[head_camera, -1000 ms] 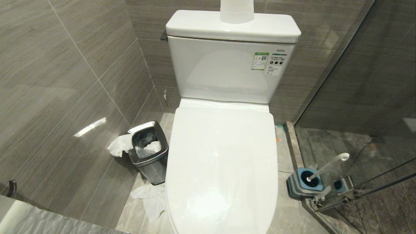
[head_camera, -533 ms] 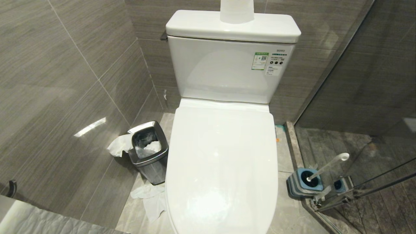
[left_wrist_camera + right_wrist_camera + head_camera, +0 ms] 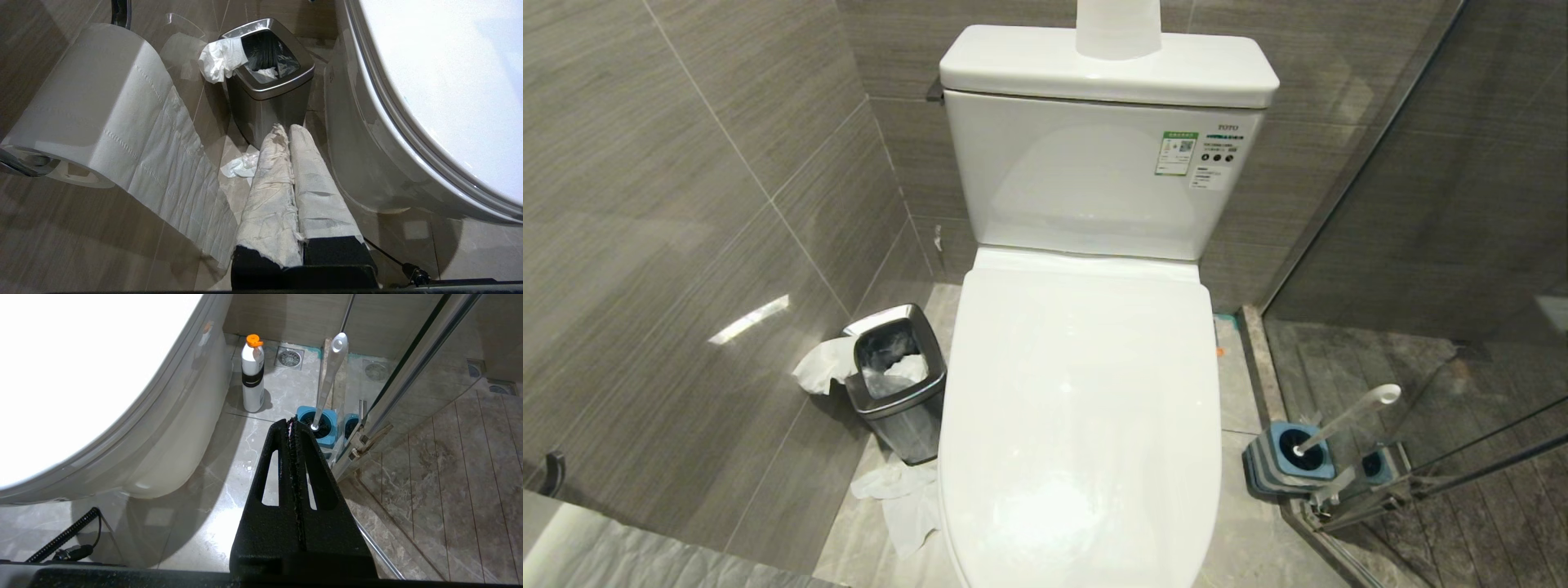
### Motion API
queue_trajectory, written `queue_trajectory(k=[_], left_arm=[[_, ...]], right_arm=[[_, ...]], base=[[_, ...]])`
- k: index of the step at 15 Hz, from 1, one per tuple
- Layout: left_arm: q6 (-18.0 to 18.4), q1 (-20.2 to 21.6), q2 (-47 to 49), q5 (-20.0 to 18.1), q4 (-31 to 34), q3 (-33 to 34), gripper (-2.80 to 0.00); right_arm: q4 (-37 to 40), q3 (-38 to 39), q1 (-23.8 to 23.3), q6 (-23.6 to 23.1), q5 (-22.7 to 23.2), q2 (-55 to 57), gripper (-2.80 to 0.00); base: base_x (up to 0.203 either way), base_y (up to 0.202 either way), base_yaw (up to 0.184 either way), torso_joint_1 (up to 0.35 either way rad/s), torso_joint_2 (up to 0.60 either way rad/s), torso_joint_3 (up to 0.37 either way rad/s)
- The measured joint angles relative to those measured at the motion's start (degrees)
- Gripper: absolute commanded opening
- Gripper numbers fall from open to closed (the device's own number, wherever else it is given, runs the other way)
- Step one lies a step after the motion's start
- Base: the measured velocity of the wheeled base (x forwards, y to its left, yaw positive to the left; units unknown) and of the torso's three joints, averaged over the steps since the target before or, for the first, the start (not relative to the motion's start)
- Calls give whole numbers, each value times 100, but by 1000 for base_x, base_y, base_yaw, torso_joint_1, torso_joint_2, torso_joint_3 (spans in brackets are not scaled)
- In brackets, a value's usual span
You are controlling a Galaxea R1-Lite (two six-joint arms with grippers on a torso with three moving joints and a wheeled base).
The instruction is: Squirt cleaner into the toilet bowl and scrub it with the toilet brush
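- Two arms hang low beside the toilet; neither shows in our head view. We find our left end effector (image 3: 286, 130) pressed shut, empty, its fingers swathed in white tissue, pointing at the steel waste bin (image 3: 267, 87). Our right end effector (image 3: 292, 424) is likewise closed on nothing, aimed toward the toilet brush (image 3: 329, 379).
- We cannot see the toilet bowl (image 3: 947, 490) basin: the white lid (image 3: 1082, 408) lies down over it, so we judge lifting it comes first.
- Toilet brush (image 3: 1347, 416) leans in its grey, blue-topped holder (image 3: 1286, 457) on the floor to the right of the toilet, against the glass shower screen (image 3: 1462, 245), probably kept there within reach.
- One white bottle with orange cap (image 3: 252, 373) stands on the floor just beside the toilet base; likely the cleaner, though its label is unreadable.
- Tank (image 3: 1094, 180) carries "TOTO" lettering and a green-edged sticker (image 3: 1178, 153), its text too small to read.
- Paper roll (image 3: 81, 110) trails a loose sheet; crumpled tissue lies around the bin.
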Motion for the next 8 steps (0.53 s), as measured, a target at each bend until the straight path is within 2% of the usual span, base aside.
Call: queue_trajectory(k=[8], left_arm=[[0,-2,0,2,-1,0,-280]], right_arm=[[2,0,0,0,2,0,-280]], base=[[0,0,0,0,0,0]])
